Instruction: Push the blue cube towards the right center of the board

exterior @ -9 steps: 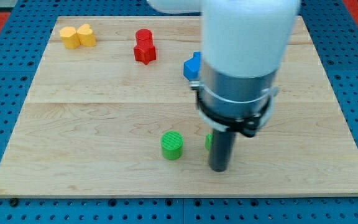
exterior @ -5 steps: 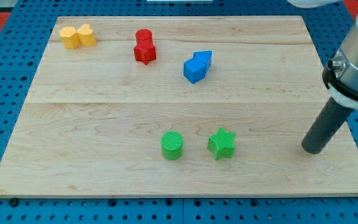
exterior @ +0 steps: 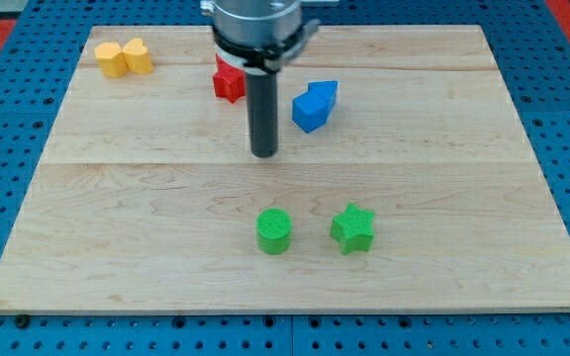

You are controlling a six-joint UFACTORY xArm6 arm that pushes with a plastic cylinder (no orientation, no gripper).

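There is only the one camera view. My tip (exterior: 263, 153) rests on the wooden board (exterior: 117, 198) a little above the board's centre. It is a plain rod with nothing to spread or pinch, and it touches no block. The blue cube (exterior: 308, 111) sits just to the view's right of the rod and slightly nearer the top edge, with a second blue block (exterior: 325, 92) touching its upper right side; that one's shape is hard to make out. In my judgement the tip stands on the cube's left because a push towards the right edge has to start from that side, and the cube has far to go to the middle of the right edge.

A red block (exterior: 228, 81), partly hidden by the rod's collar, lies near the top edge. Two yellow blocks (exterior: 124, 57) sit together in the top left corner. A green cylinder (exterior: 274, 231) and a green star (exterior: 353, 228) lie side by side, apart, towards the bottom edge, clear of a rightward path.
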